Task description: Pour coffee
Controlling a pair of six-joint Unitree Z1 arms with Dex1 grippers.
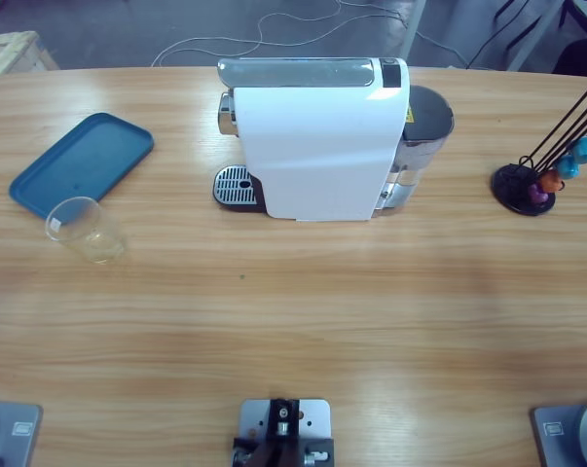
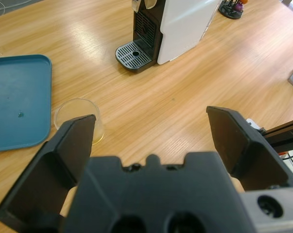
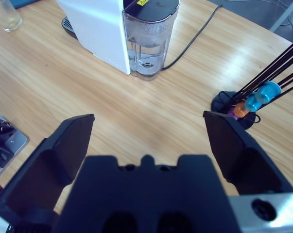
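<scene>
You had the white coffee machine (image 1: 317, 141) standing near the far middle of the wooden table (image 1: 293, 321), its round drip grille (image 1: 237, 185) sticking out at the low left of the body and its clear water tank (image 1: 420, 146) on the opposite side. In the right wrist view that tank (image 3: 148, 41) held water, and a black cable (image 3: 192, 41) ran away from behind it across the wood.

The clear glass cup (image 1: 87, 231) stood on the bare table well to the left of the machine, just beside the near corner of the blue tray (image 1: 79, 161) — not on the tray and not under the spout. From the left wrist view the cup (image 2: 80, 119) sat close ahead of the left gripper (image 2: 153, 128), partly behind its left jaw, with the tray (image 2: 17, 99) next to it and the machine's grille (image 2: 132, 56) farther off.

Your left gripper was spread wide with nothing between the jaws. Your right gripper (image 3: 148, 128) was likewise wide apart and held nothing — it looked over open wood toward the tank.

At the right end of the table the black capsule rack (image 1: 527, 185) stood on its round base, thin rods slanting up, with blue, orange and purple capsules (image 1: 566, 163) hanging low on them. In the right wrist view the same rack (image 3: 233, 104) sat just past the right jaw.

Neither arm showed in the high view.
</scene>
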